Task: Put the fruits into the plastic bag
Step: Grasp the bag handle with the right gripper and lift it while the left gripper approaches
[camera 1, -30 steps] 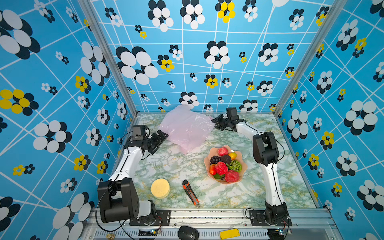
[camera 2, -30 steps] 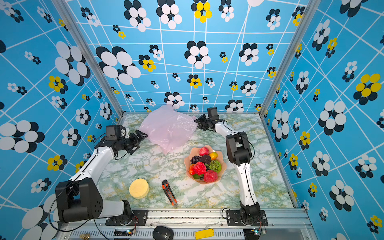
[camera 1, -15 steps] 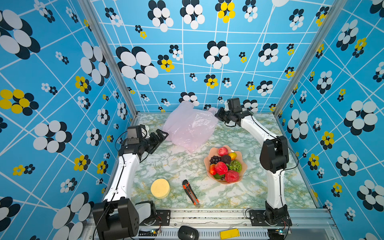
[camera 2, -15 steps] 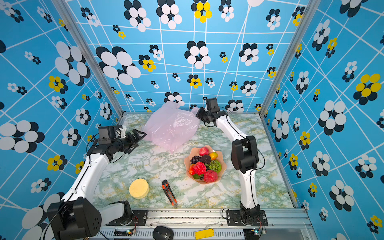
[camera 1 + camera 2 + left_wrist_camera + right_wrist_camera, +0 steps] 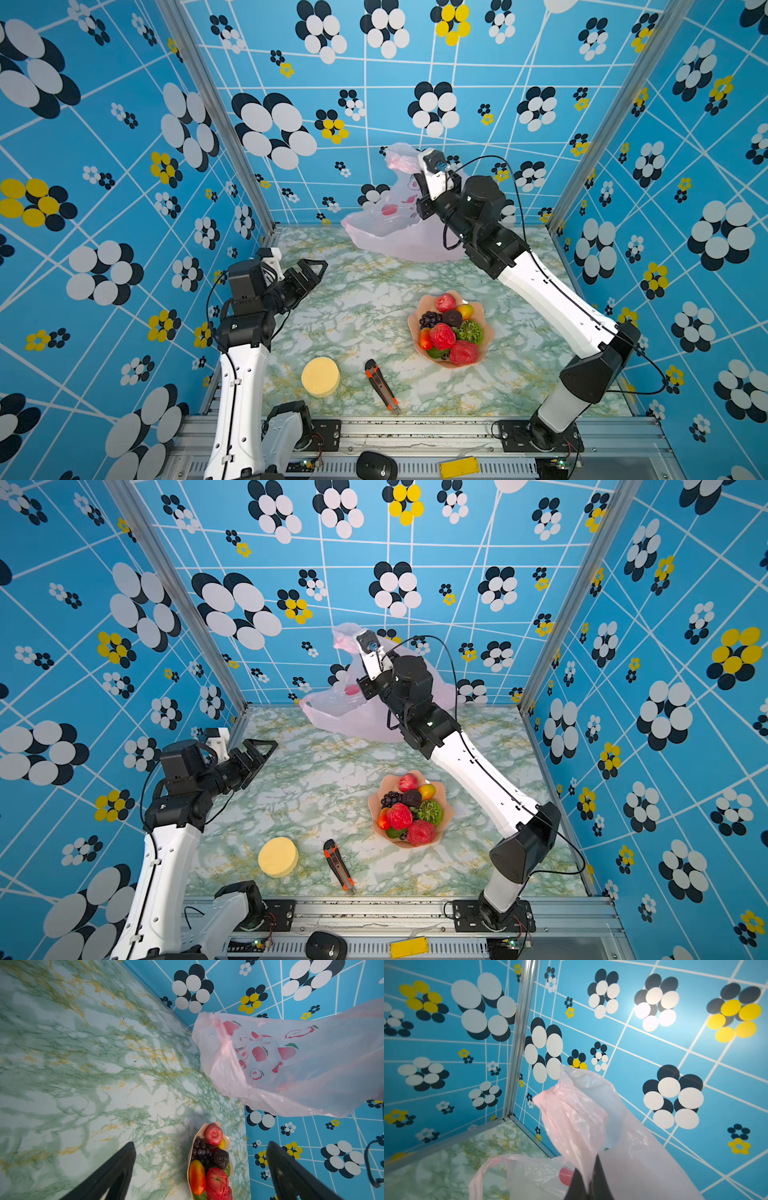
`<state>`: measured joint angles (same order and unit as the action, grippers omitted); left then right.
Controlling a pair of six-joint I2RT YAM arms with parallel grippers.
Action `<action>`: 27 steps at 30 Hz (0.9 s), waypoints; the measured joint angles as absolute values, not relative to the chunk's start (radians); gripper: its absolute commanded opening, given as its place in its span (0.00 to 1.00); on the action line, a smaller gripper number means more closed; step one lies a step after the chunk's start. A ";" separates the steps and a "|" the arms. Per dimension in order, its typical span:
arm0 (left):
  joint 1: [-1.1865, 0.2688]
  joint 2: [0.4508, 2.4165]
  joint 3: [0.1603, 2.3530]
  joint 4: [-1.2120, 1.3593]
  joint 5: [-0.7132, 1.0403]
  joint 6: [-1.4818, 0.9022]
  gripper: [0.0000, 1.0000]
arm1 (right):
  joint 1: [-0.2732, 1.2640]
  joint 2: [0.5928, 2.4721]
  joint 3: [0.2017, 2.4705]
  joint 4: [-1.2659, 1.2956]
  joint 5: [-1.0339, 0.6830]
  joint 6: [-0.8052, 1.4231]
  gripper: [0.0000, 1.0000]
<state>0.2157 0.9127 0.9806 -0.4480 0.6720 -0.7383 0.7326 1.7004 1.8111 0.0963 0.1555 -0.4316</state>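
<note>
The fruits (image 5: 451,332) lie heaped in a salmon-pink scalloped bowl (image 5: 415,332) at the right middle of the marble table; they also show in the left wrist view as fruits (image 5: 209,1165). The plastic bag (image 5: 395,232), pale pink with red prints, hangs at the back wall with its lower part clear of the table. My right gripper (image 5: 592,1169) is shut on a bunched handle of the plastic bag (image 5: 571,1126) and holds it up high. In both top views the wrist hides those fingers. My left gripper (image 5: 313,270) stands open above the table's left side, apart from the bag, with nothing between its fingers.
A round pale yellow sponge disc (image 5: 320,377) and an orange-black utility knife (image 5: 382,386) lie near the front edge. Blue flower-patterned walls close in the table on three sides. A black mouse (image 5: 376,469) sits on the front rail.
My right gripper has closed on the bag's handle and risen toward the back wall, pulling the bag up off the table. The left arm's elbow has lifted; its gripper stays open and has risen too.
</note>
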 measured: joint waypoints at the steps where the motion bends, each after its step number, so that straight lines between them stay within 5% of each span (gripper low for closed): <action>1: 0.216 0.907 0.974 -0.429 0.683 -0.751 0.99 | 0.745 1.695 1.772 0.115 0.155 -0.463 0.00; 6: 0.178 0.885 0.869 -0.321 0.728 -0.867 0.99 | 0.748 1.633 1.583 0.176 0.158 -0.480 0.00; 14: -0.073 0.881 0.703 -0.306 0.668 -0.978 0.99 | 0.746 1.514 1.398 0.253 0.171 -0.387 0.00; 27: -0.099 1.167 0.775 -0.305 0.601 -0.968 0.99 | 0.746 1.404 1.182 0.374 0.159 -0.312 0.00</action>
